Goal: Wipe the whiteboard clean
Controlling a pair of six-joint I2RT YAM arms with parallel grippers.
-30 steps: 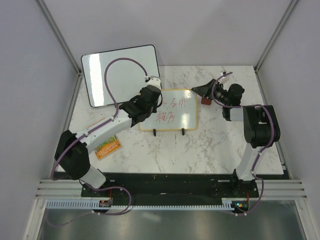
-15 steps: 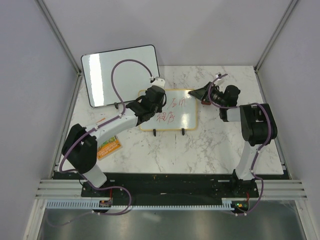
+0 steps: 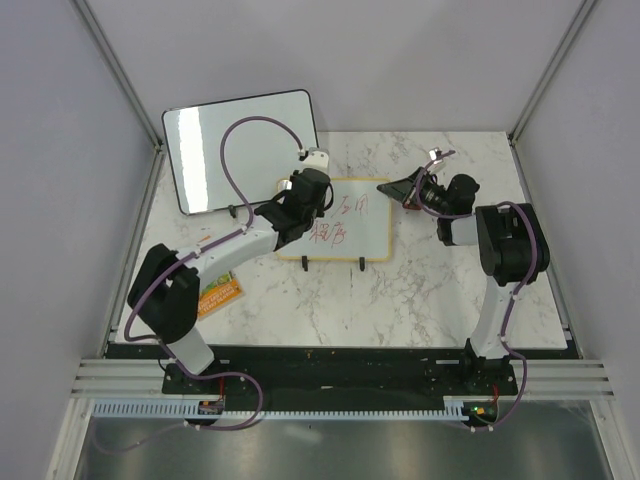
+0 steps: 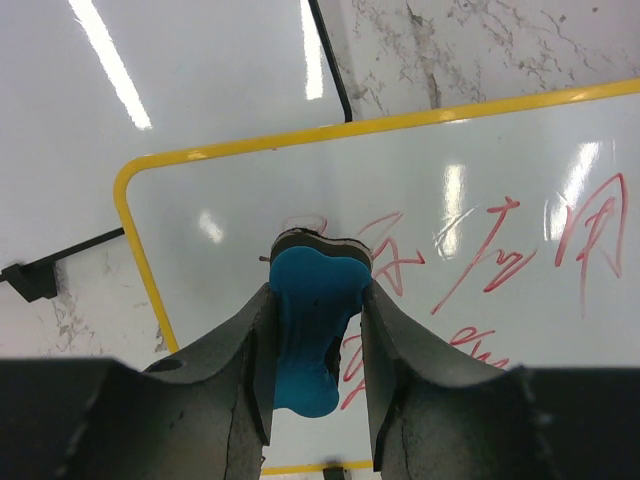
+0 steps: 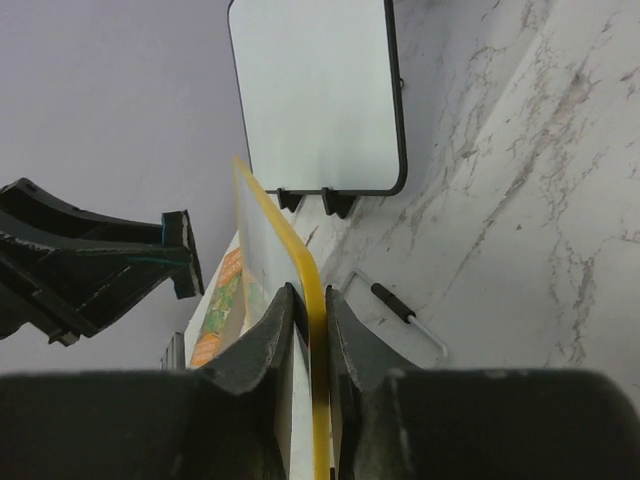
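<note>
Holding blue eraser [image 4: 310, 345], clamped in left gripper [image 4: 318, 292], against whiteboard [image 3: 368, 238] left of illegible red characters [image 4: 487, 262]; pinching its right edge in right gripper [image 5: 310, 300].

The whiteboard [image 3: 362, 236], red writing on it, stands mid-table. The left gripper [image 3: 308, 195] covers its 10 o'clock corner; the right gripper [image 3: 392, 188] meets its 2 o'clock corner. A packet [image 3: 218, 292] lies at 8 o'clock.

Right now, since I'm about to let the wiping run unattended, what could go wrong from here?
1. The right gripper pinches only the thin yellow edge of the whiteboard; a firm stroke might twist the board loose.
2. The left gripper holds the blue eraser in a narrow pinch; it could slip or turn under pressure.
3. The red writing lies on the eraser's right, so wiping may bring the two grippers close.
</note>
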